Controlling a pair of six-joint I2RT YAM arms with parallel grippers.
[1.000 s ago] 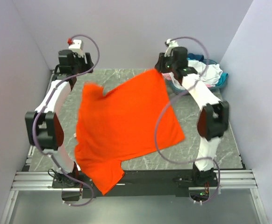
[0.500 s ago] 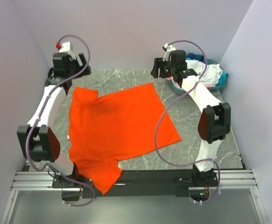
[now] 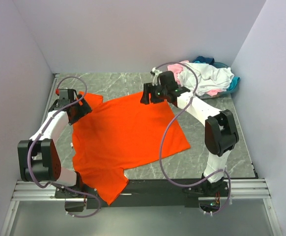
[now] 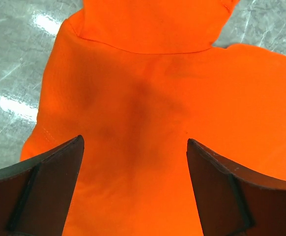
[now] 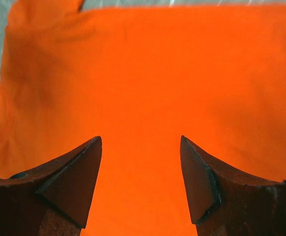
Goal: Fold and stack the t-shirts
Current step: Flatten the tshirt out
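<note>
The bright orange t-shirt (image 3: pixel 128 135) lies spread flat on the grey marble table, one sleeve hanging over the near edge. My left gripper (image 3: pixel 80 109) is open and empty over the shirt's far left corner by the sleeve; the left wrist view shows orange cloth (image 4: pixel 148 98) between the spread fingers. My right gripper (image 3: pixel 150 95) is open and empty over the shirt's far right corner; the right wrist view shows flat orange cloth (image 5: pixel 143 73) below it. The white, pale pink and teal shirts (image 3: pixel 207 76) lie heaped at the back right.
The heap of shirts sits in the back right corner against the wall. Lilac walls close the table on three sides. Bare marble table (image 3: pixel 216 147) shows right of the orange shirt, and a metal rail (image 3: pixel 143 189) runs along the near edge.
Both grippers lowered the orange shirt from the air onto the table and let go of it. It now lies flat. Both arms came down and forward.
</note>
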